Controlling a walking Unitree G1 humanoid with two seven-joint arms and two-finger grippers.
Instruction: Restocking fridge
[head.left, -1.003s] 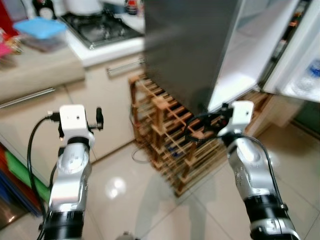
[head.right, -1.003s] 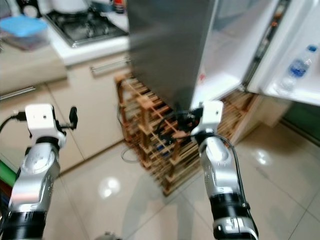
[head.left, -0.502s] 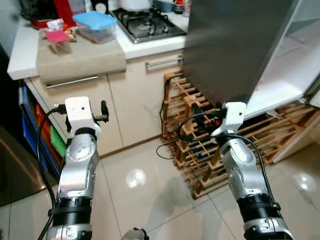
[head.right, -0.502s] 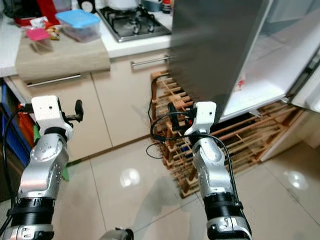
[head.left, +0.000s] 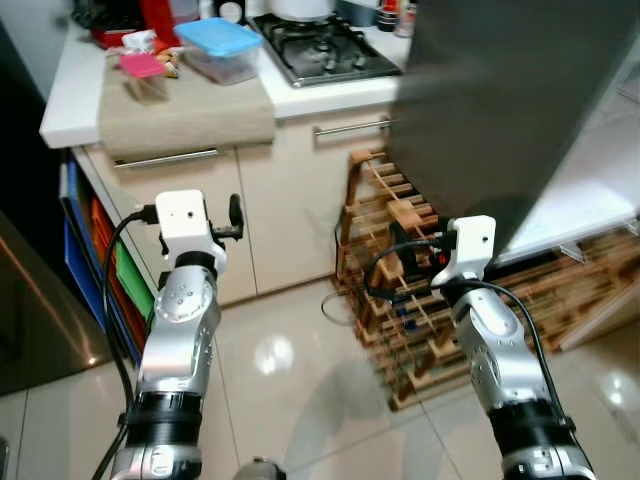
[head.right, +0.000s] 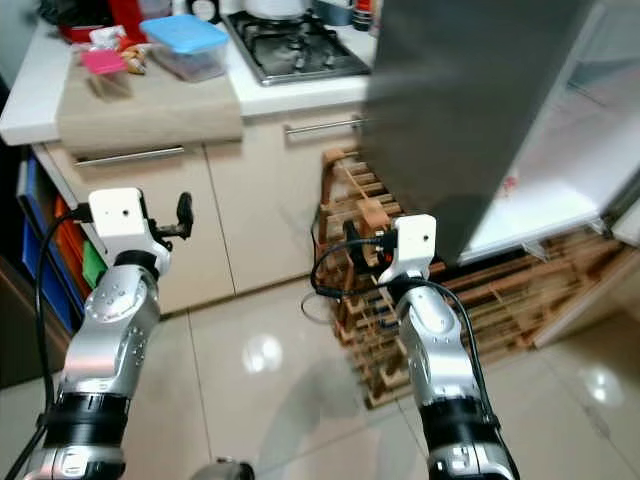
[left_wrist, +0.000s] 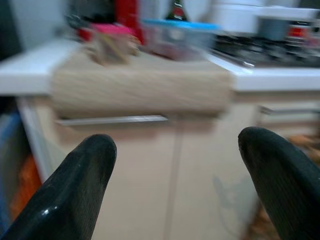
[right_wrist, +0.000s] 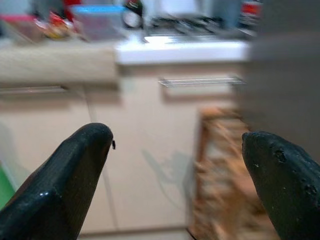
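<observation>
Wrist views blurred, fridge (head.left: 500, 90) cut off

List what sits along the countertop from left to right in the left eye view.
Pink-lidded container → blue-lidded container → gas hob → grey fridge door.

Fridge (head.right: 460, 110): tall, dark grey steel door side facing me, standing ahead to my right, on top of the wooden wine rack (head.right: 375, 270); white interior shelf (head.right: 560, 195) showing, door open.
</observation>
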